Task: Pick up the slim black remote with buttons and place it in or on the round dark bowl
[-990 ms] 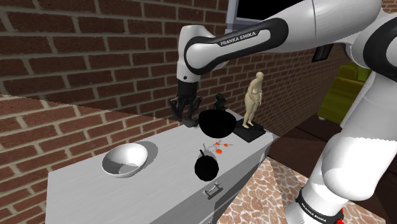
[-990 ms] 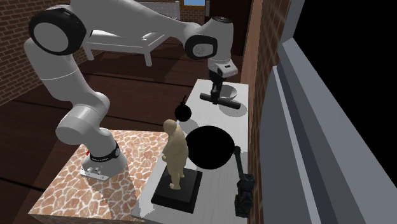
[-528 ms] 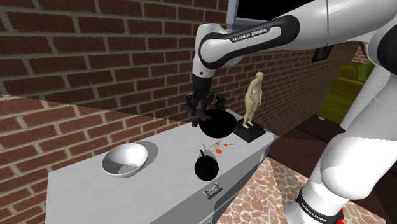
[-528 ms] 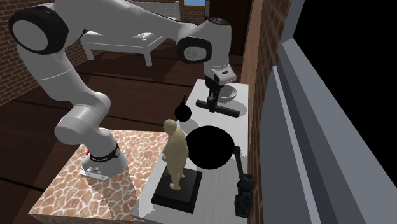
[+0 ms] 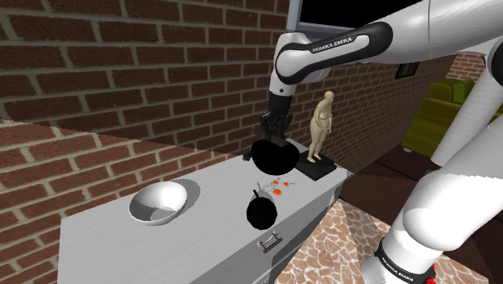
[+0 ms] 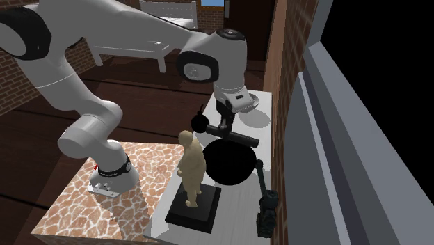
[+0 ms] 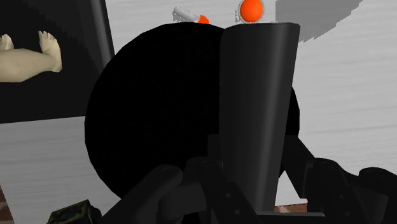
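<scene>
The white arm (image 5: 338, 48) reaches over the grey cabinet top (image 5: 209, 198) and carries the gripper (image 6: 224, 127) just above the round dark bowl (image 6: 229, 161), which stands near the tan figurine (image 5: 322, 129) on its dark base. The gripper is clamped on the slim remote (image 6: 236, 136), which hangs in the air over the bowl's mouth and does not appear to touch it. The main hazard, in my judgement, is the fit. The remote looks nearly as long as the bowl is wide, so a release from this height may leave it bridging the rim. It could also tip off onto the cabinet top. A second hazard is the figurine: it stands just beside the bowl, and a sideways correction of the hand could knock it over. A third is the grasp, which in the second exterior view sits nearer one end of the remote. The longer free part may drop first and swing the remote out of line. The small orange pieces (image 5: 278, 187) and the black round object (image 5: 260, 211) lie near the bowl and could be scattered if the remote bounces out. The remote's long axis is roughly level and crosswise to the fingers. In the second exterior view it runs left to right, with the longer end towards the brick wall. Which face carries the buttons cannot be told.
</scene>
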`<state>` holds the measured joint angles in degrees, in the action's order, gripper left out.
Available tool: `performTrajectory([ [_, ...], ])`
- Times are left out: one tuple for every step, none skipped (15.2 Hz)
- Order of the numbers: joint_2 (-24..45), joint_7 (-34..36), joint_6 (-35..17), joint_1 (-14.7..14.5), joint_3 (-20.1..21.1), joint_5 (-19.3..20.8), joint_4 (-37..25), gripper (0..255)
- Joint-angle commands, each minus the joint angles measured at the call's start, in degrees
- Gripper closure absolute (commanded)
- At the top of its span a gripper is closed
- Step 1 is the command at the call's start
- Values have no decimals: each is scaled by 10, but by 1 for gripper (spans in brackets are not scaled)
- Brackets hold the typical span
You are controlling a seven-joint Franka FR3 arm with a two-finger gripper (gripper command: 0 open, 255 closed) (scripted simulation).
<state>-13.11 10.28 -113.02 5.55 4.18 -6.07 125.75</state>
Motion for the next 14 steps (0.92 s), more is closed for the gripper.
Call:
performTrajectory([
  [-9, -30, -2, 12, -18, 4, 13, 255],
  [-12, -42, -1, 17, -26, 5, 16, 255],
  [-10, -43, -9, 17, -26, 5, 22, 255],
  [-8, -43, -17, 17, -26, 5, 28, 255],
  [-6, -44, -25, 17, -26, 5, 34, 255],
  [-3, -44, -33, 17, -26, 4, 40, 255],
  [-1, -45, -40, 17, -25, 4, 45, 255],
  [2, -46, -48, 17, -25, 4, 50, 255],
  [4, -46, -56, 17, -25, 3, 56, 255],
  [7, -47, -64, 17, -25, 3, 61, 255],
  [10, -48, -72, 17, -25, 2, 66, 255],
  [13, -48, -80, 16, -25, 2, 71, 255],
  [16, -49, -88, 16, -25, 2, 76, 255],
  [17, -49, -91, 16, -25, 1, 78, 255],
])
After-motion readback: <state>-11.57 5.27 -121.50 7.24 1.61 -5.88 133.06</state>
